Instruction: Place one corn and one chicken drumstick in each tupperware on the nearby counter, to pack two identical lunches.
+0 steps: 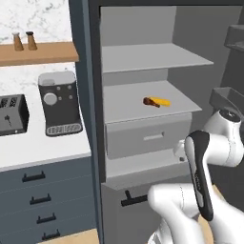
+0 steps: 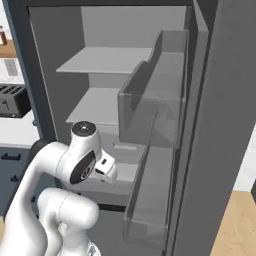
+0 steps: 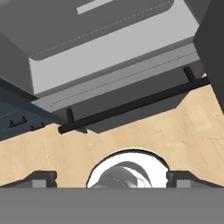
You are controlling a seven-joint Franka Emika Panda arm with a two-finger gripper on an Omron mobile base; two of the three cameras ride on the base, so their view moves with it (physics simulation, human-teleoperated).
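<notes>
A plain yellow-orange corn (image 1: 164, 102) lies on the middle shelf of the open fridge, with a glossy brown chicken drumstick (image 1: 150, 101) touching its left end. The white counter (image 1: 43, 148) over dark blue-grey drawers stretches to the left of the fridge. The tupperware containers, the other corn and the other drumstick are out of view. My gripper (image 3: 111, 178) points down at the wooden floor in front of the fridge's bottom drawer. It is open, its fingertips (image 3: 43, 177) spread wide with nothing between them. The hand (image 2: 106, 169) hangs well below the shelf with the food.
A grey pull-out drawer (image 1: 150, 137) with a handle slot sits under the food shelf. Below it a black bar handle (image 3: 131, 104) crosses the bottom drawer. The open fridge door with clear bins (image 2: 150, 100) stands at the right. A coffee machine (image 1: 59, 102) and a toaster (image 1: 12, 114) occupy the counter.
</notes>
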